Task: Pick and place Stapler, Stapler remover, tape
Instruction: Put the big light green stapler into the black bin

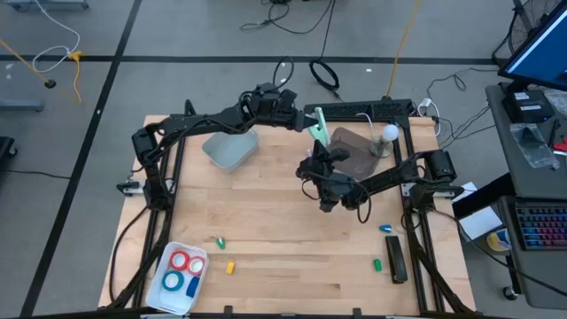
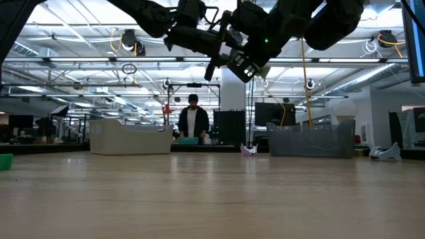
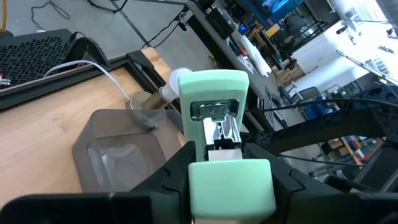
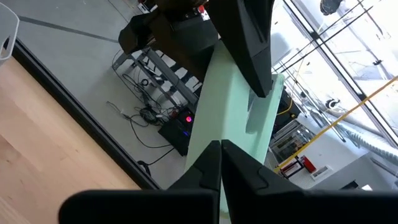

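A: How far along is this?

B: Partway, I'd judge. The tape, two red rolls and two blue, sits in the white tray at the near left corner of the bench, so that part looks done. A black bar-shaped thing lies near the right edge, and a few small coloured pieces are scattered along the near side; I can't tell which, if any, is the stapler remover.

A: And the stapler?

B: The mint-green stapler is up in the air between the two arms, over the far middle of the bench beside the dark smoked bin. The left gripper holds it, jaws narrow around the body. The right gripper meets it from the other side with jaws closed onto its edge. It looks like a handover, not yet finished.

A: What does it look like?

B: Pale green plastic, long and slim, with a bright metal staple channel showing through the top. A clear bin stands to the far left.
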Tool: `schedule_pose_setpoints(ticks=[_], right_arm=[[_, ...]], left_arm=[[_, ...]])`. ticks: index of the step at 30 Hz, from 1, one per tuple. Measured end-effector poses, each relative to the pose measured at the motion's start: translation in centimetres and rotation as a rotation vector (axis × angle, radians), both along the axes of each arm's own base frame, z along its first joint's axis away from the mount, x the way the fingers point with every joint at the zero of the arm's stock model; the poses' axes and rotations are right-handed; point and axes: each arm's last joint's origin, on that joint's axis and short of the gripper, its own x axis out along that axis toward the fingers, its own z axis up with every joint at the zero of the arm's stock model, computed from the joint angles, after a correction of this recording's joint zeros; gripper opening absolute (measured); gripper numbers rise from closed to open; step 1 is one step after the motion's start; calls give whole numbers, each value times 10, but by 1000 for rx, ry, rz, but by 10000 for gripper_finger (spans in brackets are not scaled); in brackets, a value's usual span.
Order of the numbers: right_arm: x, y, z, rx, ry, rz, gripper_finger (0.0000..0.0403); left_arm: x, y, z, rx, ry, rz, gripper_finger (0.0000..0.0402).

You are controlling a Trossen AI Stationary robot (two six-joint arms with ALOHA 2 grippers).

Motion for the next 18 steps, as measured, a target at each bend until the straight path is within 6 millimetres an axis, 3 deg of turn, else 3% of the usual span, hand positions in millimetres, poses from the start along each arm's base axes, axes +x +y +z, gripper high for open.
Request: schedule_pose_setpoints(ticks=[8,14,18], right_arm=[[0,0,0,1,-8,0,0],[-1,-2,0,8,-8,-30,0],[-1,-1,0,5,-10,-17,0]], left_arm=[[-1,1,0,29,3,-4,117],[-1,0,-1,20,14,-20,180],[-1,-1,-1,21,13,-20,197]])
